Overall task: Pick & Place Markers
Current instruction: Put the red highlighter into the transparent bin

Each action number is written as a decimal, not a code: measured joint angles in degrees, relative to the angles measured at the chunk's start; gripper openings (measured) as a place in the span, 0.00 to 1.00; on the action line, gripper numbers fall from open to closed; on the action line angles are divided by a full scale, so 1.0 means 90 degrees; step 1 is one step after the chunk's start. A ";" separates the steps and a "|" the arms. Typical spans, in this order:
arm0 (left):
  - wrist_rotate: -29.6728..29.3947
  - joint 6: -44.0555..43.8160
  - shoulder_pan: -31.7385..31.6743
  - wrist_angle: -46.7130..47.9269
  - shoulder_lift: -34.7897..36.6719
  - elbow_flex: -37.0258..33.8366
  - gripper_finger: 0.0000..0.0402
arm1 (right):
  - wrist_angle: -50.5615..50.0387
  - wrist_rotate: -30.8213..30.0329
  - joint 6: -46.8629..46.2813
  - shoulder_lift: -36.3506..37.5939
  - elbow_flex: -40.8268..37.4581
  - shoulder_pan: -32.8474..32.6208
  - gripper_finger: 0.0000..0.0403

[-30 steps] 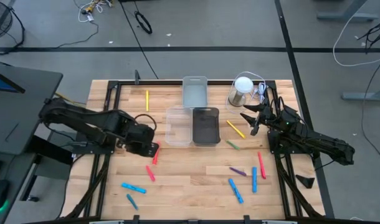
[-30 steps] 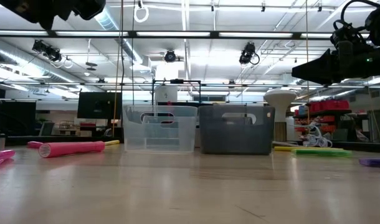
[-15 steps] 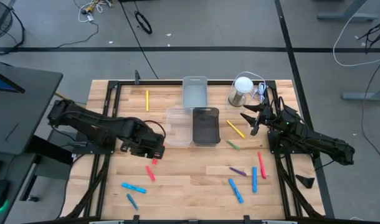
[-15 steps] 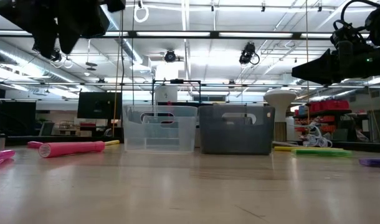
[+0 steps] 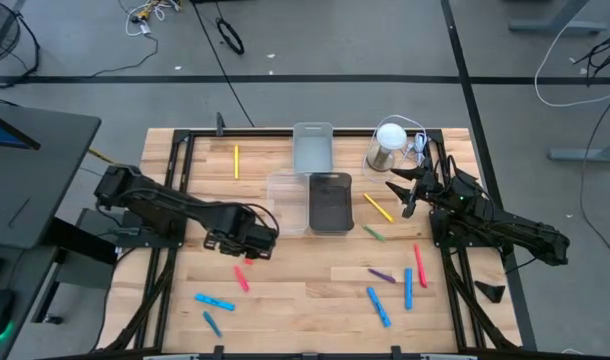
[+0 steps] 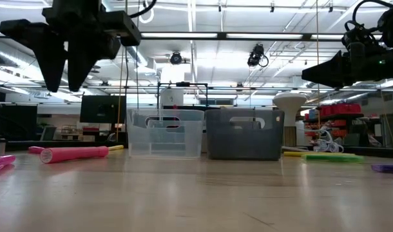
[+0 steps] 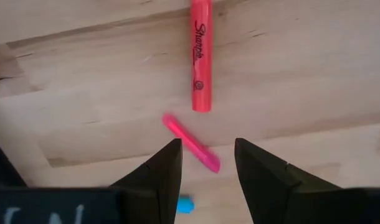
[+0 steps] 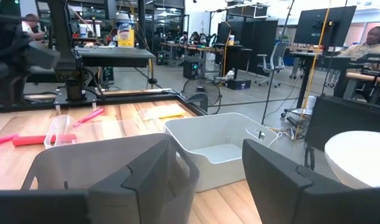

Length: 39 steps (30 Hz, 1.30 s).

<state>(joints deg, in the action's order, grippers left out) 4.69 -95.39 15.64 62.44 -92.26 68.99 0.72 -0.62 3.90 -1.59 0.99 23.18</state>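
Markers lie scattered on the wooden table. In the high view a red marker (image 5: 248, 259) and a pink marker (image 5: 242, 280) lie flat just near-side of my left gripper (image 5: 251, 243); two blue markers (image 5: 214, 300) lie nearer. In the left wrist view my left gripper (image 7: 205, 165) is open above the table, the pink marker (image 7: 191, 143) between its fingertips and the red marker (image 7: 200, 56) beyond; it touches neither. My right gripper (image 5: 400, 190) waits open by the dark bin, above a yellow marker (image 5: 379, 207). Green, purple, red and blue markers (image 5: 408, 287) lie on the right.
A clear bin (image 5: 286, 202) and a dark bin (image 5: 330, 202) stand side by side mid-table, with a grey bin (image 5: 312, 148) behind them. A small lamp with a white bowl-shaped top stands at the far right. One yellow marker (image 5: 236, 160) lies far left. People sit in the room beyond.
My left gripper has moved toward the table's right and a little toward its near edge, passing over the red marker, and now shows lower in the low view. The markers and my right arm have kept still.
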 joint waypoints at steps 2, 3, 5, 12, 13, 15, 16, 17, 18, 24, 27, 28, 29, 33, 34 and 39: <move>-0.0026 -0.0002 0.0000 -0.0086 -0.0111 0.0000 0.38 | 0.0001 0.0000 0.0000 0.0001 0.0000 0.0000 0.52; -0.0057 -0.0002 0.0000 -0.0148 -0.0180 0.0000 0.38 | -0.0001 0.0000 0.0002 0.0001 0.0000 0.0000 0.52; -0.0096 -0.0002 0.0000 -0.0270 -0.0311 -0.0002 0.38 | 0.0001 0.0002 0.0000 0.0001 0.0000 0.0000 0.52; -0.0189 -0.0183 0.0000 -0.1000 -0.0385 -0.0549 0.38 | 0.0001 0.0000 0.0001 -0.0001 0.0000 0.0000 0.52; -0.0192 -0.0239 0.0000 -0.1060 -0.0385 -0.0617 0.38 | 0.0001 0.0000 0.0000 0.0000 0.0001 0.0000 0.52; -0.0236 -0.0326 0.0000 -0.1097 -0.0385 -0.0739 0.38 | 0.0001 0.0000 0.0000 0.0001 0.0000 0.0000 0.52; -0.0272 -0.0333 0.0000 -0.1104 -0.0385 -0.0800 0.38 | 0.0001 0.0000 0.0000 0.0000 0.0000 0.0000 0.52; -0.0316 -0.0334 -0.0002 -0.1116 -0.0385 -0.0851 0.38 | 0.0002 0.0000 0.0001 0.0000 0.0000 0.0000 0.52; -0.0362 -0.0335 -0.0007 -0.1124 -0.0385 -0.0885 0.38 | 0.0003 0.0000 0.0002 0.0001 0.0000 0.0000 0.52; -0.0670 -0.0340 -0.0010 -0.1218 -0.0471 -0.0962 0.38 | 0.0003 0.0000 0.0000 0.0001 0.0000 0.0000 0.52; -0.0714 -0.0339 -0.0010 -0.1315 -0.0574 -0.0959 0.38 | 0.0005 0.0000 0.0001 0.0000 0.0000 0.0000 0.52; -0.0714 -0.0337 -0.0010 -0.1385 -0.0640 -0.0962 0.38 | 0.0007 0.0002 0.0000 -0.0001 0.0000 0.0000 0.52; -0.0713 -0.0335 -0.0010 -0.1419 -0.0713 -0.0962 0.38 | 0.0006 0.0002 0.0001 -0.0001 0.0000 0.0000 0.52; -0.0712 -0.0338 -0.0015 -0.1684 -0.0952 -0.0959 0.38 | 0.0013 0.0002 0.0000 -0.0001 0.0000 0.0000 0.52; -0.0711 -0.0339 -0.0015 -0.1696 -0.1009 -0.0961 0.38 | 0.0013 0.0000 0.0000 -0.0001 0.0000 0.0000 0.52; -0.0712 -0.0343 -0.0015 -0.1829 -0.1244 -0.0953 0.38 | 0.0008 0.0002 0.0000 -0.0001 0.0000 0.0000 0.52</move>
<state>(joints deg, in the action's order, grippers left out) -1.72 -98.48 15.51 45.98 -103.45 60.42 0.79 -0.60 3.91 -1.61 0.99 23.18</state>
